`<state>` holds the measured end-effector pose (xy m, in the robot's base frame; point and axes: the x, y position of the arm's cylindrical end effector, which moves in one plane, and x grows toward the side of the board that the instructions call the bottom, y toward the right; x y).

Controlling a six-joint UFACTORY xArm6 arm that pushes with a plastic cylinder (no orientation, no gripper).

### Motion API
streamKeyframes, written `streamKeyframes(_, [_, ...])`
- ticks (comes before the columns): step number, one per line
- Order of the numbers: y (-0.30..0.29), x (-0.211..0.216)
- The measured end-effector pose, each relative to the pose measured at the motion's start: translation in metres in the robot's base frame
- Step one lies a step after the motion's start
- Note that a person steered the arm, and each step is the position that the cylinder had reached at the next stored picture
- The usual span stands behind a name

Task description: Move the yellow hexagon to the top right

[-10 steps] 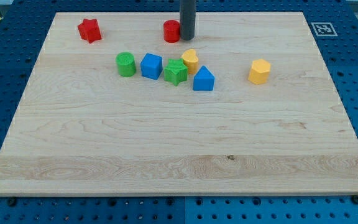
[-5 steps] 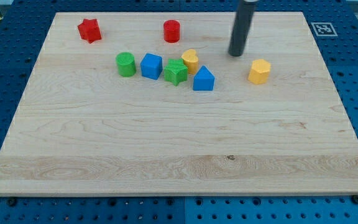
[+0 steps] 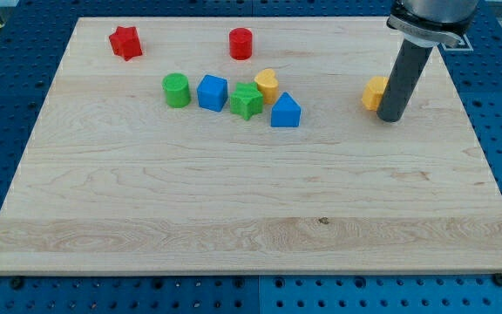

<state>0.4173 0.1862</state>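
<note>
The yellow hexagon (image 3: 374, 92) sits at the right of the board, partly hidden behind my rod. My tip (image 3: 391, 117) rests on the board just right of and below the hexagon, touching or nearly touching it. A cluster lies at centre left: a green cylinder (image 3: 176, 90), a blue cube (image 3: 213, 92), a green star (image 3: 247, 101), a yellow heart (image 3: 267, 85) and a blue triangular block (image 3: 285, 112).
A red star (image 3: 125, 41) and a red cylinder (image 3: 240, 43) lie near the top edge. A black-and-white marker tag (image 3: 457, 41) sits at the board's top right corner, partly hidden by the arm. The wooden board (image 3: 251, 227) lies on a blue pegboard.
My tip has swept from beside the red cylinder to the right and down, ending at the hexagon's right side. The yellow hexagon has shifted slightly right and up.
</note>
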Motion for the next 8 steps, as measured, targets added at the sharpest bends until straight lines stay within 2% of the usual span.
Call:
streamKeyframes(1, [-0.01, 0.033])
streamKeyframes(2, [-0.014, 0.021])
streamKeyframes(4, [-0.003, -0.041])
streamKeyframes(6, [-0.015, -0.012])
streamKeyframes(8, [-0.009, -0.057])
